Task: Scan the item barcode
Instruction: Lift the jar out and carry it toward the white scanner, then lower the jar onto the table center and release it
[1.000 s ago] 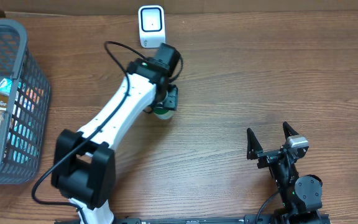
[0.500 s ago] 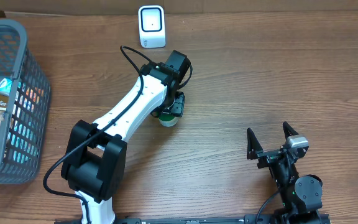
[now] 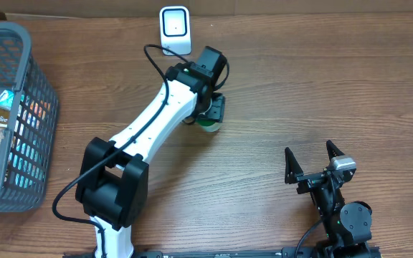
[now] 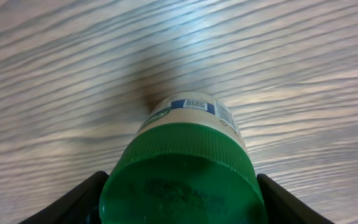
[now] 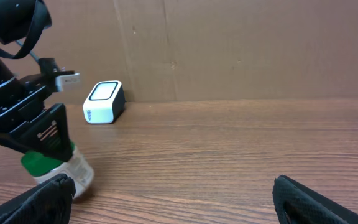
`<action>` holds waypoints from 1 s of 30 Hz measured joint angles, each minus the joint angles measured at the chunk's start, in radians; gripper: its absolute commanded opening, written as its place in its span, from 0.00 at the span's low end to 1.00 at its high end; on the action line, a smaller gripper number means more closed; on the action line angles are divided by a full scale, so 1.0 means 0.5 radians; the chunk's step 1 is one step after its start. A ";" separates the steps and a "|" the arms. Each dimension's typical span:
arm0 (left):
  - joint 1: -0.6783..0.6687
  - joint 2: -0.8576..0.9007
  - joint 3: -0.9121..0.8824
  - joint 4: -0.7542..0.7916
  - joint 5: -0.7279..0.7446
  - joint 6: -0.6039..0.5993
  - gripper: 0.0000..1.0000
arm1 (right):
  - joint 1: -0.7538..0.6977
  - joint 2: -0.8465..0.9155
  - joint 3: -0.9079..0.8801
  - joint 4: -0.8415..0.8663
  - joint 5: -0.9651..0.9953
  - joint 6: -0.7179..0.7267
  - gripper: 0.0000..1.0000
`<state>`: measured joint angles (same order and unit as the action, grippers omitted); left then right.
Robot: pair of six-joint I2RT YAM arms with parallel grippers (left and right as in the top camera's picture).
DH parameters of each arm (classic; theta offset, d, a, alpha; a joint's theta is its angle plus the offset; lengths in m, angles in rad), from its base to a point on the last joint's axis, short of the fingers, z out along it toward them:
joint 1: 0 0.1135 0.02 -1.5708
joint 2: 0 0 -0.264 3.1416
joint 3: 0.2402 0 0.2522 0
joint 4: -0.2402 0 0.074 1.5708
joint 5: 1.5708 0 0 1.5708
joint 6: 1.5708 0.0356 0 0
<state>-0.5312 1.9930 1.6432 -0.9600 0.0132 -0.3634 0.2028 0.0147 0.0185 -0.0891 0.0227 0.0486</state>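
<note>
The item is a small pale jar with a green lid (image 4: 179,180) and a printed label (image 4: 194,109). My left gripper (image 3: 212,113) is shut on it at the lid, one black finger (image 4: 79,199) on each side. In the right wrist view the jar (image 5: 67,171) tilts low over the wooden table under the left gripper (image 5: 39,134). The white scanner (image 3: 174,30) stands at the table's far edge, a little behind and left of the jar (image 3: 208,126). My right gripper (image 3: 312,163) stands open near the front right, holding nothing.
A grey mesh basket (image 3: 38,86) with several packaged goods sits at the left edge. A brown cardboard wall (image 5: 241,43) runs behind the scanner (image 5: 104,102). A black cable loops off the left arm (image 3: 149,136).
The left arm has carried the jar to the right and slightly toward the scanner. The right arm has not moved.
</note>
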 measured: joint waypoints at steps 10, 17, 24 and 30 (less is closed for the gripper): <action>-0.167 0.002 0.003 -0.039 -0.008 0.055 0.52 | 0.000 0.000 0.000 0.000 0.000 0.000 1.00; -0.165 0.002 0.003 -0.063 -0.060 0.069 0.72 | 0.000 0.000 0.000 -0.001 0.000 0.000 1.00; -0.165 0.002 0.005 -0.056 -0.066 0.094 0.89 | 0.000 0.000 0.000 0.000 0.000 -0.001 1.00; -0.165 0.002 0.005 -0.040 -0.072 0.099 0.90 | 0.000 0.000 0.000 -0.001 0.000 0.000 1.00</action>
<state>-0.6136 1.9942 1.6455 -0.9802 -0.0231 -0.3138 0.2028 0.0147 0.0185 -0.0895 0.0227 0.0486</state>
